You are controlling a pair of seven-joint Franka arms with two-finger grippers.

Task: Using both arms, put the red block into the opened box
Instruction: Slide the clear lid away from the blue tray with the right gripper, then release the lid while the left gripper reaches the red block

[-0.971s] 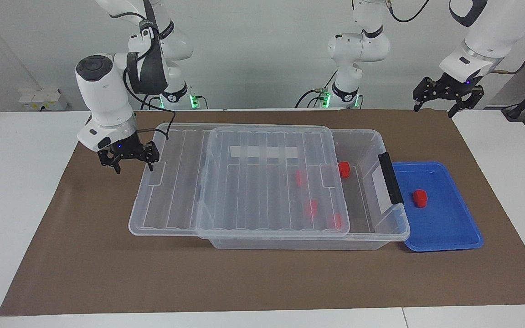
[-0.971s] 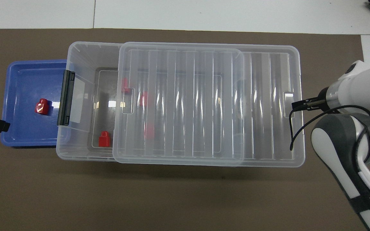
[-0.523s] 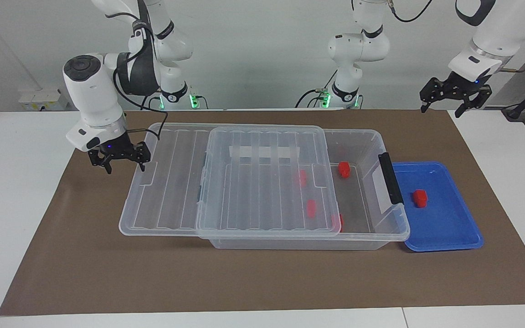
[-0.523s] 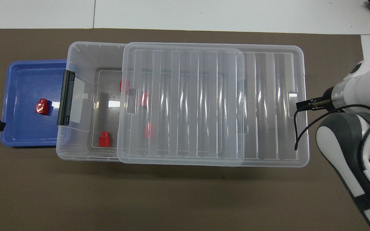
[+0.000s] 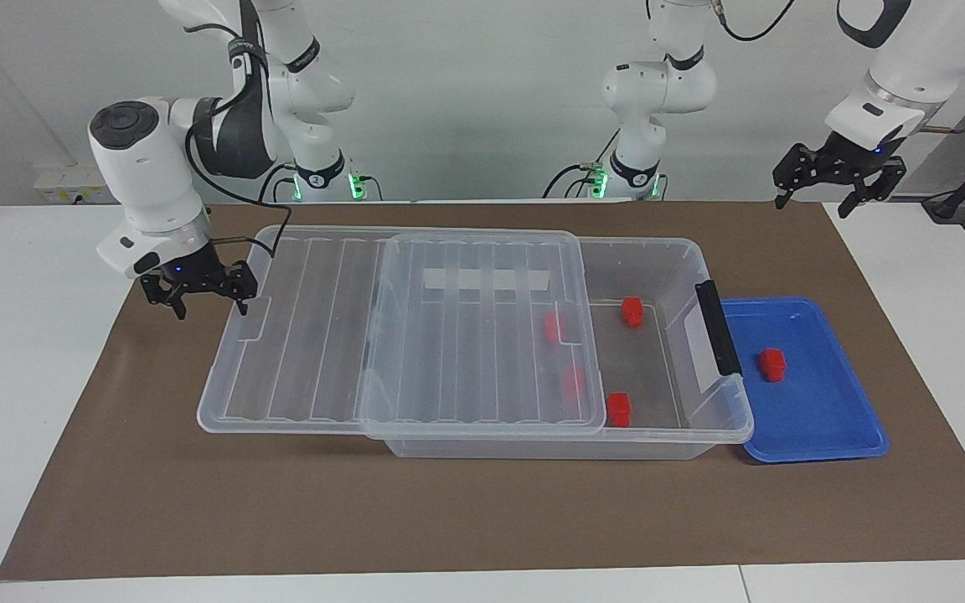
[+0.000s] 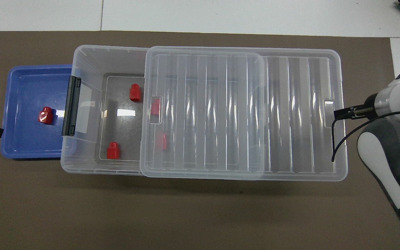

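Two views show the scene. Facing view: a red block (image 5: 772,363) lies alone in a blue tray (image 5: 826,427) touching the box (image 5: 658,440) at its latch end. The lid (image 5: 415,352) is slid partway toward the right arm's end. The right gripper (image 5: 195,291), fingers apart, is at the lid's edge. The left gripper (image 5: 838,173) hangs open above the table's corner near the tray. Overhead view: four other blocks (image 6: 113,150) sit in the box. The block looks light, rigid and smooth; pinching its flat sides seems best.
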